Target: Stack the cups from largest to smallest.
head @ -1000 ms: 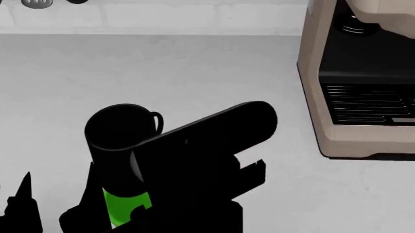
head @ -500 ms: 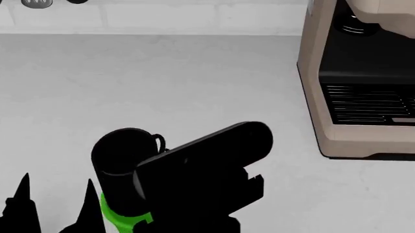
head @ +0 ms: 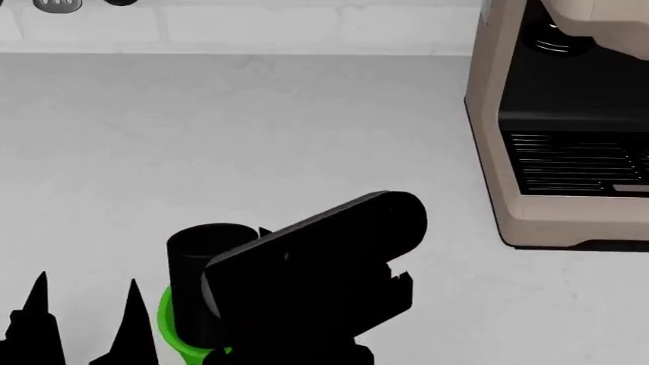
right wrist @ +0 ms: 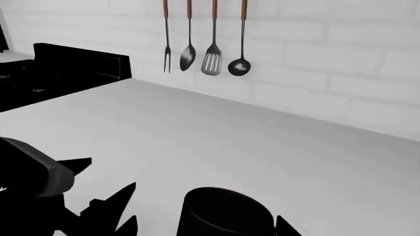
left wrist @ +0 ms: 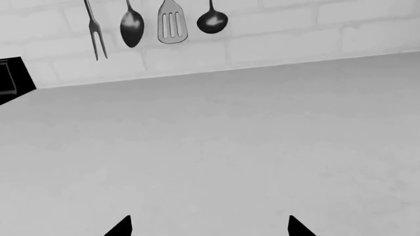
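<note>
The black mug [head: 203,258] sits sunk into the green tumbler [head: 164,327], of which only a strip of rim shows at the head view's bottom edge. My right arm [head: 315,266] lies over both cups and hides its gripper there. In the right wrist view the right gripper [right wrist: 204,223] straddles the mug [right wrist: 226,211]. Its jaws are spread, with a clear gap between one fingertip [right wrist: 131,221] and the mug wall. My left gripper [head: 83,319] is open and empty just left of the cups, above bare counter [left wrist: 208,228].
A beige-and-black coffee machine [head: 558,152] stands at the right. Kitchen utensils [right wrist: 203,49] hang on the brick back wall and also show in the left wrist view [left wrist: 157,24]. A black appliance [right wrist: 66,69] sits at the counter's far left.
The right arm lowered the black mug over the green tumbler, then stayed still while the mug sank further in. Less green shows now. The left gripper barely moved.
</note>
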